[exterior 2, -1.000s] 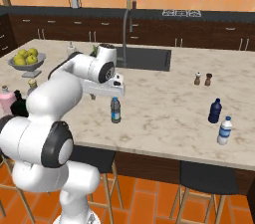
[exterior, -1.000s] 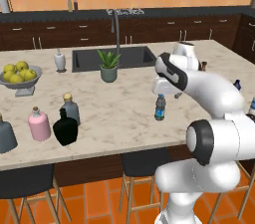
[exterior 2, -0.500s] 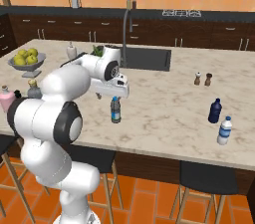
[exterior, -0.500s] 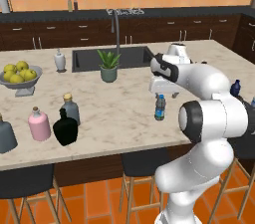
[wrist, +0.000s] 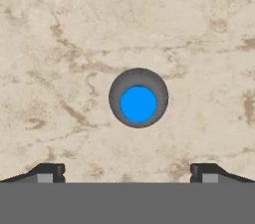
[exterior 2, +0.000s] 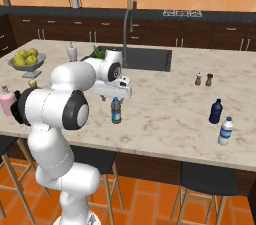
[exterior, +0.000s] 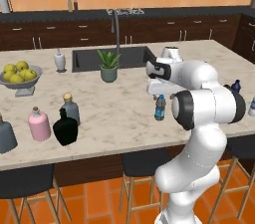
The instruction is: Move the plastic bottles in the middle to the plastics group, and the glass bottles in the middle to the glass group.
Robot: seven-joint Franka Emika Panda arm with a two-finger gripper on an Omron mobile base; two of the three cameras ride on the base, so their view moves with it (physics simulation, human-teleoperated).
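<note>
The small blue plastic bottle point(exterior: 160, 108) point(exterior 2: 116, 110) stands upright mid-counter. My gripper point(exterior: 158, 91) point(exterior 2: 116, 97) hangs just behind it, pointing straight down, open and holding nothing. In the hand view the bottle's cap point(wrist: 138, 98) sits near the middle, ahead of the spread fingertips point(wrist: 47, 172). The grey-blue corked glass bottle point(exterior: 70, 108) and the squat black bottle point(exterior: 65, 128) stand at the left, beside the pink bottle point(exterior: 39, 124) point(exterior 2: 7, 101) and the grey bell-shaped bottle point(exterior: 6, 136). The navy bottle point(exterior: 236, 87) point(exterior 2: 215, 111) and the pale bottle point(exterior 2: 226, 131) stand at the right.
A fruit bowl point(exterior: 19, 79) point(exterior 2: 27, 61), a small white vase point(exterior: 60, 60), a potted plant point(exterior: 108, 66) and the sink point(exterior: 127, 56) lie behind. Salt and pepper shakers point(exterior 2: 203, 79) stand far right. Stools line the near counter edge.
The arm has swung its elbow round and drawn in near the blue bottle; the hand stays behind it. The bottle has not moved.
</note>
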